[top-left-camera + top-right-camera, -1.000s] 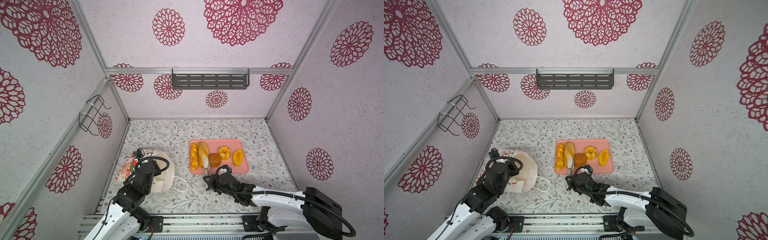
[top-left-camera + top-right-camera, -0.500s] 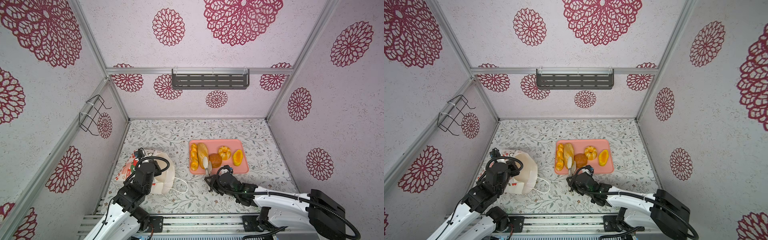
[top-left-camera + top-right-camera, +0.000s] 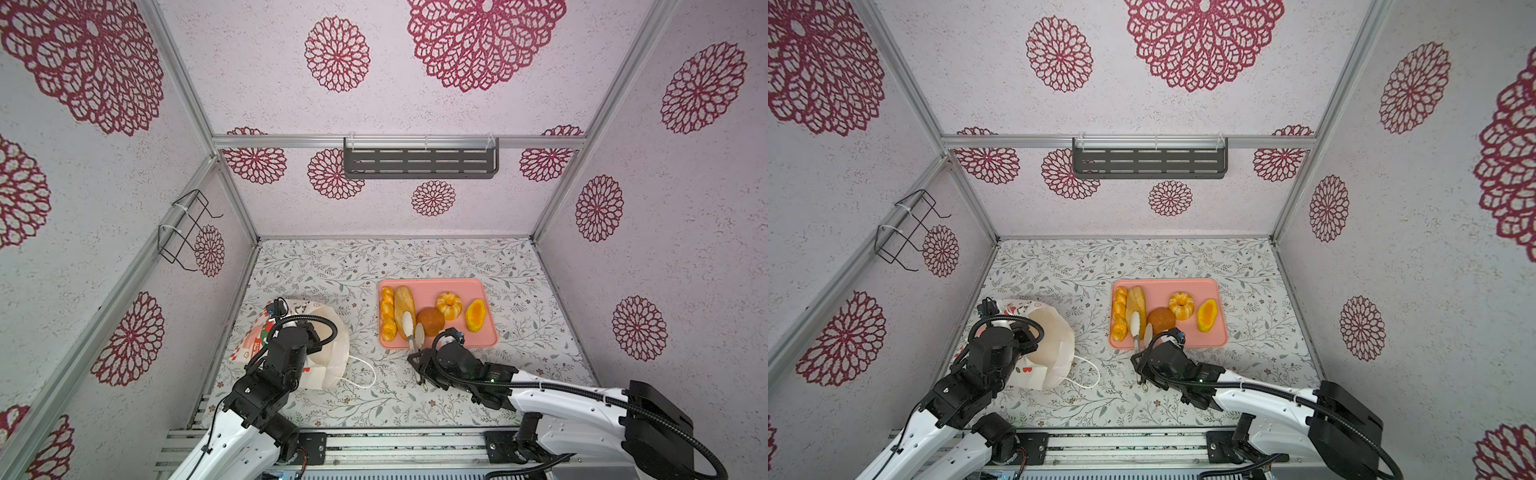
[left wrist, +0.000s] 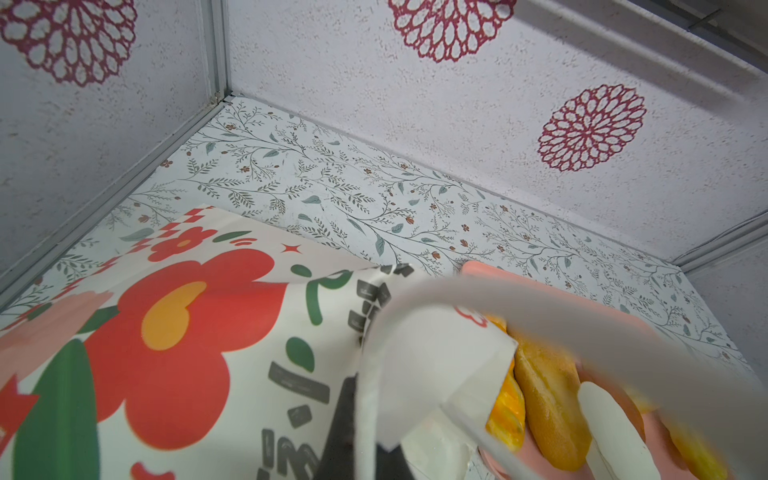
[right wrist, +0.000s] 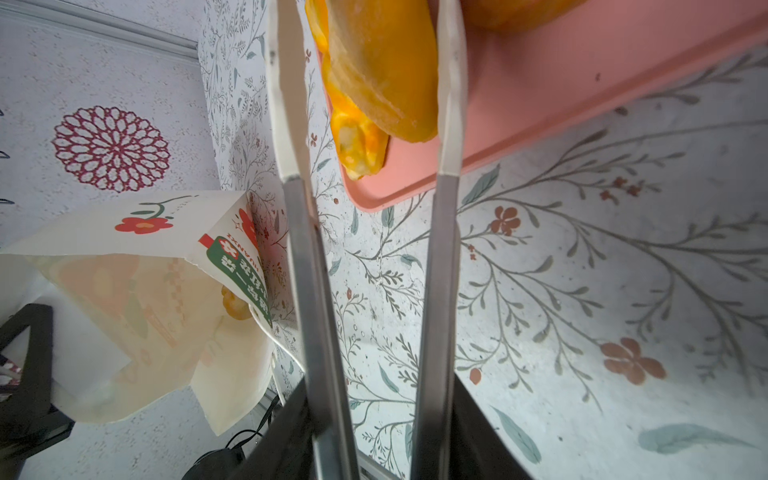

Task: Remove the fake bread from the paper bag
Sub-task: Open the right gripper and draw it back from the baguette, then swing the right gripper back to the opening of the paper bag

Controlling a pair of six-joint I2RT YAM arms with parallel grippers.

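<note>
The white paper bag (image 3: 328, 353) lies on its side at the left, and my left gripper (image 4: 374, 449) is shut on its rim. A yellow piece of fake bread (image 5: 232, 301) shows inside its mouth. On the pink tray (image 3: 478, 341) lie a braided stick (image 3: 387, 312), a long loaf (image 3: 403, 303), a round brown bun (image 3: 430, 321), a ridged ring bun (image 3: 449, 305) and a yellow-orange oval (image 3: 476, 316). My right gripper (image 5: 382, 436), half open, holds metal tongs (image 3: 415, 349). Their white tips stand apart on either side of the long loaf's (image 5: 382, 62) near end.
The bag's white cord handle (image 3: 361, 374) loops onto the floral table between the bag and the tongs. A dark slotted shelf (image 3: 419, 160) hangs on the back wall. A black wire rack (image 3: 183, 230) sticks out from the left wall.
The tongs' arms have spread apart around the long loaf's end as my right gripper widened. The left arm and the bag have not moved.
</note>
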